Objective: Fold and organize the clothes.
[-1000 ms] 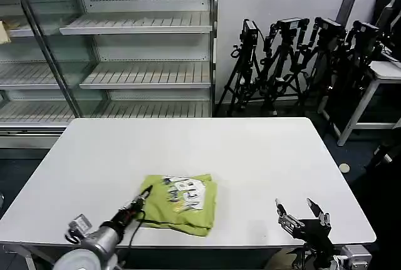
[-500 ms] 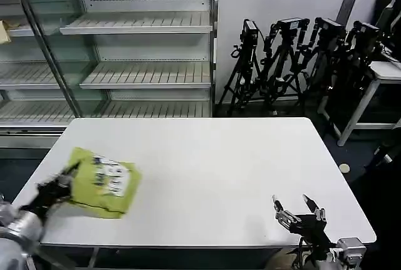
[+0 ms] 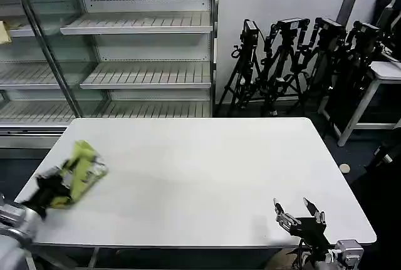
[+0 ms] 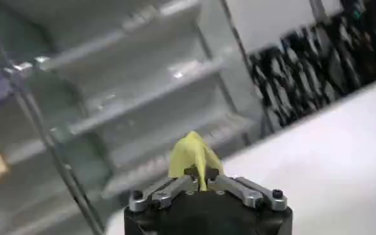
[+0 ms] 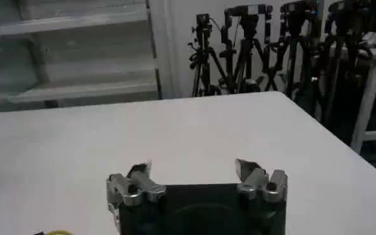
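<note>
Left end effector (image 3: 57, 181) grips the folded shirt (image 3: 81, 168) at the table's (image 3: 207, 170) left edge; right end effector (image 3: 299, 210) rests wide.

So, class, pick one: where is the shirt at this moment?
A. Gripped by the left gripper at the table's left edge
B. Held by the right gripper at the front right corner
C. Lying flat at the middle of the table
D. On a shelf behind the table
A: the left gripper is shut on the shirt at the left edge of the table, while the right gripper waits open near the front right corner.
</note>
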Robot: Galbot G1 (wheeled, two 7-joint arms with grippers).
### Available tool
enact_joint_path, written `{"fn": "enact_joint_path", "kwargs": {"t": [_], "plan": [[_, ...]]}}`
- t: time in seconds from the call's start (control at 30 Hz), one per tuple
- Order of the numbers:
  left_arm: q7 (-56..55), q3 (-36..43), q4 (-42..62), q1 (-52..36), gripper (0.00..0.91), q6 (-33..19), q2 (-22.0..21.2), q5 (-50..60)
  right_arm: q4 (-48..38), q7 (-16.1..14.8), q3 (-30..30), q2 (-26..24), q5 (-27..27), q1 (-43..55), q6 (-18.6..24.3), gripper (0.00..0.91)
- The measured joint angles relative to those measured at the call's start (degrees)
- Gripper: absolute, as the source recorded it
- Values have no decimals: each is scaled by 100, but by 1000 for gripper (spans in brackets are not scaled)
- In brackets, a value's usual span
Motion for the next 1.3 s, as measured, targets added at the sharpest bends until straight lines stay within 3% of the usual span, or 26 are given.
{"fn": "enact_joint_path", "kwargs": {"t": [0.27, 0.6, 0.63, 0.67, 0.7, 0.73, 0.97, 1.3], "plan": [[-311, 1903, 248, -769, 40, 131, -694, 834, 7, -1, 57, 61, -83, -134, 18, 907], [-782, 3491, 489, -1872, 40, 643, -1308, 427, -34, 1, 15, 119, -123, -137, 28, 907], [-827, 3611, 535, -1981, 71, 680, -1369, 336, -34, 1, 13, 122, -124, -136, 26, 907], [-862, 3706, 574, -2064, 292, 715, -1420, 261, -33, 3, 13, 125, -126, -134, 25, 907], [-892, 3788, 612, -2149, 635, 749, -1467, 192, -28, 5, 14, 126, -127, -134, 25, 907], [-926, 3875, 653, -2239, 907, 784, -1517, 129, -22, 5, 16, 128, -127, -134, 21, 907], [-1020, 4261, 743, -2673, 907, 879, -1802, -464, 61, 13, 43, 130, -125, -138, -11, 907], [-923, 4210, 550, -2607, 907, 759, -1814, -1681, 153, 15, -10, 123, -203, -37, 18, 907]]}}
